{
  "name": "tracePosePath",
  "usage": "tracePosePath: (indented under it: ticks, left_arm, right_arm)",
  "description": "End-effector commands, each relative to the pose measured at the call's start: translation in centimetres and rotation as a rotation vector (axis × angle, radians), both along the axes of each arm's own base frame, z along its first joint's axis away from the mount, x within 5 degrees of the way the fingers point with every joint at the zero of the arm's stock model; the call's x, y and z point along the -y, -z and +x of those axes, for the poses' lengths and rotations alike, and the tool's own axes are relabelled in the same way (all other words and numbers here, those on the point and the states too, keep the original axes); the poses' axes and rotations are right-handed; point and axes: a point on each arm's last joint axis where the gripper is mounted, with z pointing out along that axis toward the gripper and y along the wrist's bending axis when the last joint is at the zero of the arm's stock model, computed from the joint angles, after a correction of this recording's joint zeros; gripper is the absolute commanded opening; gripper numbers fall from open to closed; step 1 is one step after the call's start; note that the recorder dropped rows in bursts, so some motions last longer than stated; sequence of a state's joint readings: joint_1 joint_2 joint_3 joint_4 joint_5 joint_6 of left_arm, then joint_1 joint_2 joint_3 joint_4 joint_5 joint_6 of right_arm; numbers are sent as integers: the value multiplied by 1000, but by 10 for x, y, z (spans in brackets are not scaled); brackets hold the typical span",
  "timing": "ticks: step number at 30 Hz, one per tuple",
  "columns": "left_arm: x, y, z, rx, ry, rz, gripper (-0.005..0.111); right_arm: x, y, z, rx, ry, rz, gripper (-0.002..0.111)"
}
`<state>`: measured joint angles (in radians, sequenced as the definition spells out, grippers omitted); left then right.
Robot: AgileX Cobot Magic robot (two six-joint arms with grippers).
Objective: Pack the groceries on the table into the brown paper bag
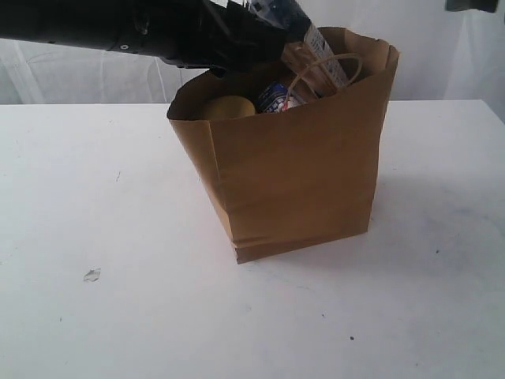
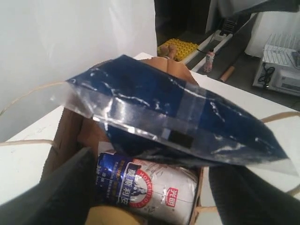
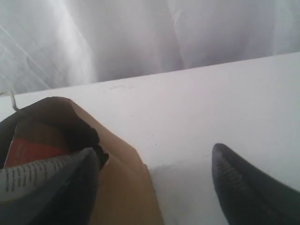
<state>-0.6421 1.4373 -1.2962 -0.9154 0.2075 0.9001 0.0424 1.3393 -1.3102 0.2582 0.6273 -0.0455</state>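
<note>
the brown paper bag (image 1: 300, 174) stood upright on the white desk (image 1: 95, 197). the left tool (image 2: 152, 161) hung over its open top, fingers wide apart, with the dark-blue end of the spaghetti packet (image 2: 178, 112) sticking out of the bag just past them. the blue-white carton (image 2: 150, 187) lay inside. the right tool (image 3: 154, 151) was apart too, by the bag's rim, holding nothing.

- Robot lab or test cell, not a home.
- Flat white table (image 1: 79, 197), white cloth curtain (image 1: 79, 71) hung behind as backdrop.
- Left wrist view, off-table clutter: yellow gridded tray (image 2: 180, 47), white wire rack (image 2: 281, 47), grey boxy equipment (image 2: 288, 79).
</note>
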Motion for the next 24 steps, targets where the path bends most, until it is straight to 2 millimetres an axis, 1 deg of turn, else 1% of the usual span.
tracePosePath:
  ticks: [1,4,6,11,15,18,21,23,24]
  left_arm:
    - [-2,-8,-4,-7,2,-36,70]
    - [-2,-8,-4,-7,2,-36,70]
    - [-2,-8,-4,-8,3,-35,70]
    - [-2,-9,-3,-4,-3,-37,70]
    - [-3,-9,-3,0,-10,-40,70]
    - [-3,-9,-3,0,-10,-40,70]
    - [-3,-9,-3,2,-11,-38,70]
    - [-3,-9,-3,2,-11,-38,70]
    - [-3,-9,-3,2,-11,-38,70]
  right_arm:
    - [-11,10,36,-66,-116,39,64]
    - [-13,18,53,-82,-139,26,64]
    - [-14,21,59,-99,-161,14,64]
    - [-22,25,65,-88,-245,44,63]
    - [-25,39,73,-125,-275,59,63]
    - [-32,51,79,-153,-312,39,63]
    - [-50,63,84,-168,-378,9,63]
    - [-56,69,87,-176,-390,2,63]
    - [-56,71,88,-181,-390,1,63]
